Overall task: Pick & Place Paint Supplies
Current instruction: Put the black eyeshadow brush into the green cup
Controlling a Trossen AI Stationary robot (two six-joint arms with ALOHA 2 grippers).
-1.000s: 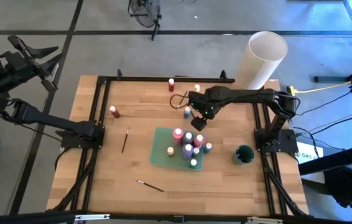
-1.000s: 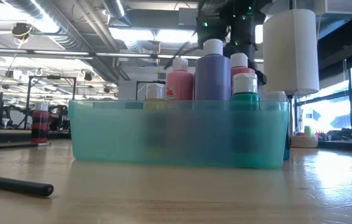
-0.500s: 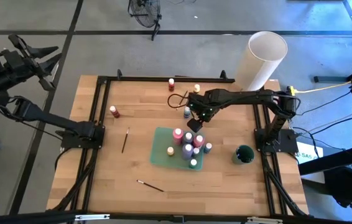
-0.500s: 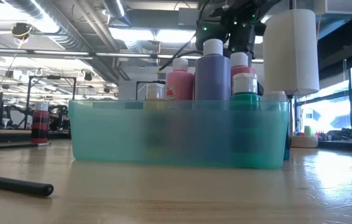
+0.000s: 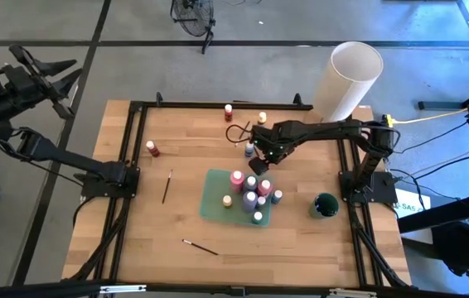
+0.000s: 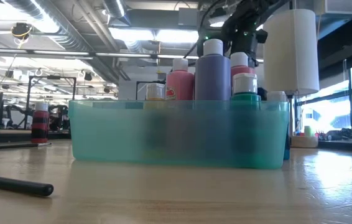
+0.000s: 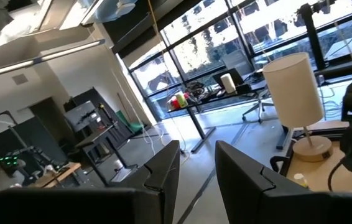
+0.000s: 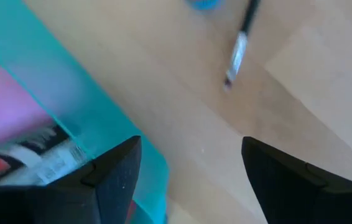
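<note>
Right gripper (image 5: 259, 162), fingers spread wide and holding nothing, is hovering over the far rim of the translucent teal plastic tray (image 5: 212, 199) of small paint bottles (image 5: 249, 197). Small blue bottle (image 5: 249, 150) is standing just beyond. Judging: between picks; next, descending over it. Left gripper (image 7: 194, 168) is parked off-table, narrowly parted, empty.

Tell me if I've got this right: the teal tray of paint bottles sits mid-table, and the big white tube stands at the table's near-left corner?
Not quite. The teal tray of paint bottles does sit mid-table, but the white tube stands at the far-right corner, as the high view shows.
</note>
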